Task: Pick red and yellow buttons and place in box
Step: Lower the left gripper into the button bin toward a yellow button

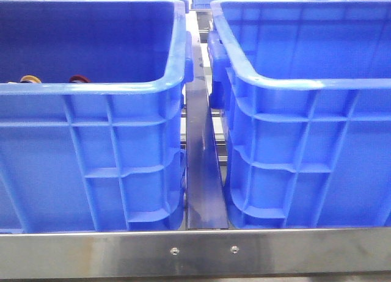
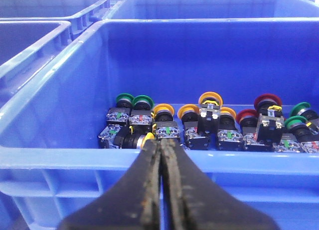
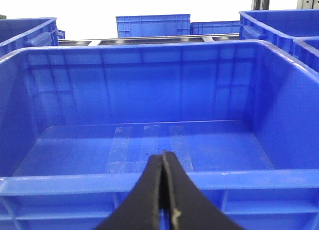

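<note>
The buttons lie in a heap on the floor of the left crate (image 2: 60, 120): red caps (image 2: 267, 100), yellow caps (image 2: 210, 98) and green caps (image 2: 124, 98), each on a dark contact block with a clear end. From the front only a yellow cap (image 1: 29, 79) and a red cap (image 1: 79, 79) peek over that crate's near rim. The right crate (image 3: 279, 115), the box to fill, holds nothing.

The left gripper (image 2: 160, 145) hangs just outside the near wall of the left crate, jaws pressed together with nothing between them. The right gripper (image 3: 163, 158) sits likewise before the box, jaws closed and empty.

These buttons look light, rigid and hard, with smooth domed caps that would likely slip from a pinch. The squarer block or the collar under the cap seems the surer hold. They lie touching and tilted, so a neighbour may get dragged along.
</note>
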